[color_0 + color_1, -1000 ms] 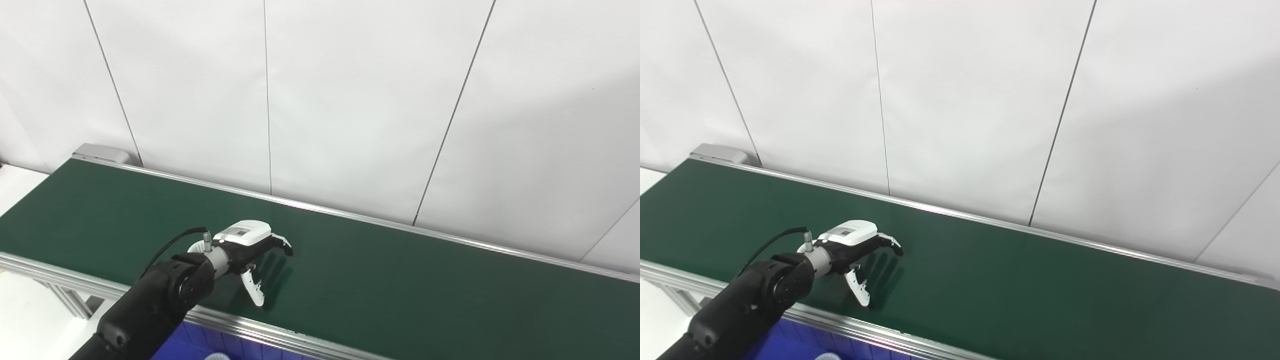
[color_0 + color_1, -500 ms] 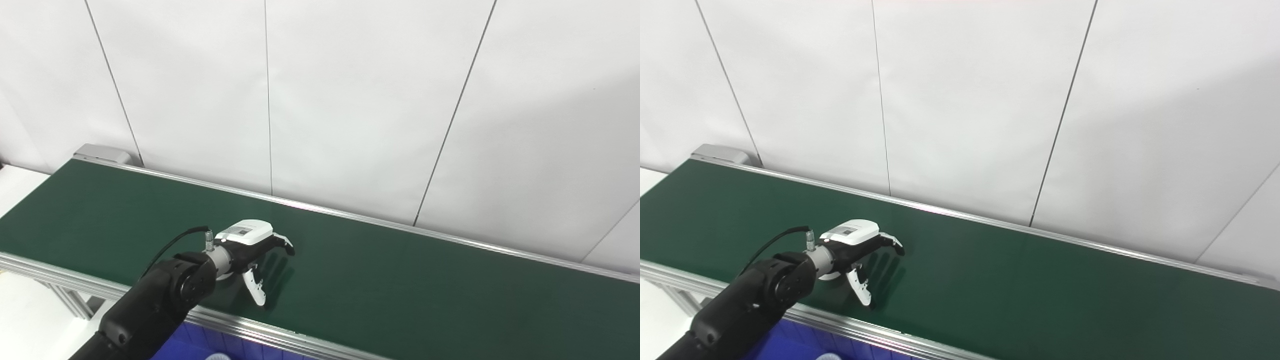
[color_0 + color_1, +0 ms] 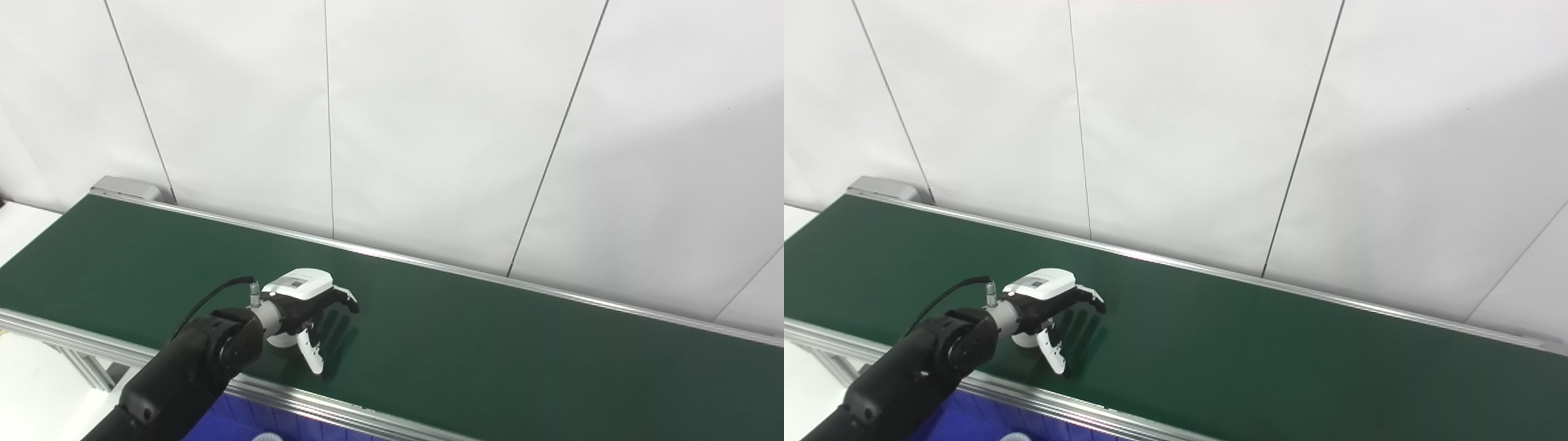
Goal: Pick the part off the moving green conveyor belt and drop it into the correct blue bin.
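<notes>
One white part (image 3: 280, 339) lies on the green belt (image 3: 490, 343), a small rounded piece peeking out beneath my wrist, mostly hidden, so I cannot tell its full shape. My left hand (image 3: 306, 300) hangs right over it, palm down, with a smooth white plastic shell on the back and black fingers (image 3: 344, 296) spread apart and curved forward; my thumb (image 3: 310, 354), capped in white, points down toward the belt. The fingers are released and hold nothing; whether any of them touches the part I cannot tell. One black cable (image 3: 211, 299) loops from a metal plug at my wrist back to the rounded, matte black forearm (image 3: 184, 373). The belt is one long, flat, dull green surface, edged by two ribbed silver metal rails, one near (image 3: 343, 416) and one far (image 3: 429, 264). Below the near rail shows a strip of one blue bin (image 3: 961, 422), with something pale and round (image 3: 1015, 437) in it. Behind stands a smooth white panelled wall (image 3: 429, 122) with thin dark seams.
</notes>
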Robot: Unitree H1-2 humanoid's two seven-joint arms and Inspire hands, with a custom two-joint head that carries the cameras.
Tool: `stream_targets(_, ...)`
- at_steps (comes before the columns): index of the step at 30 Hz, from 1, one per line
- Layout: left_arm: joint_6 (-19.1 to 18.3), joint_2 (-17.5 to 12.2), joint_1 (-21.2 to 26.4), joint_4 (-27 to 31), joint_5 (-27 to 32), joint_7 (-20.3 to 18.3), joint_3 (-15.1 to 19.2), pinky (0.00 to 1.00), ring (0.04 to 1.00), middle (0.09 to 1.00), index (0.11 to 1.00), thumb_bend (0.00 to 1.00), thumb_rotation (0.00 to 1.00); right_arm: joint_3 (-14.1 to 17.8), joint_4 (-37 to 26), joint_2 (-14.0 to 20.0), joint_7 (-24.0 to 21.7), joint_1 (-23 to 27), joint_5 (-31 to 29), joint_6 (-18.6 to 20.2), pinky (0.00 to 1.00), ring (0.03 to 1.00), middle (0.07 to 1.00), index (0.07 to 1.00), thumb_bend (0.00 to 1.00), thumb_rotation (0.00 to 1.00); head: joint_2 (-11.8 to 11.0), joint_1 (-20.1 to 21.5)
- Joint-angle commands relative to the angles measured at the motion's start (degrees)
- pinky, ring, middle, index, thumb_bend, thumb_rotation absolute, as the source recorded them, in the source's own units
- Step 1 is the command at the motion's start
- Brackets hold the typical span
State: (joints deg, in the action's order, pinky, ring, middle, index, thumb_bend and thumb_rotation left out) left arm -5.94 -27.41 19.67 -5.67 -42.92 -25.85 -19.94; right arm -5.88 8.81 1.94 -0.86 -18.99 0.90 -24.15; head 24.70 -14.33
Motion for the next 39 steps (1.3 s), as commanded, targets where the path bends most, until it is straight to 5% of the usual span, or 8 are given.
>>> stream_targets(1,0.5,-1.5,2.0,0.9,-0.6,0.8,0.3,0.82,0.854,0.858,0.788,0.93,0.02,0.0,-1.7,-0.3,-0.1,-0.2,-0.3,-2.8,0.70,0.757,0.796,0.889,0.37,0.80,0.0,0.0)
stream_targets(39,2.1,-2.7,0.6,1.0,-5.0,1.5,-2.4,0.81,0.823,0.823,0.764,0.94,0.00,0.3,-2.0,-0.1,-0.1,-0.3,-0.3,-2.8,0.70,0.753,0.797,0.886,0.41,0.81,0.7,0.3)
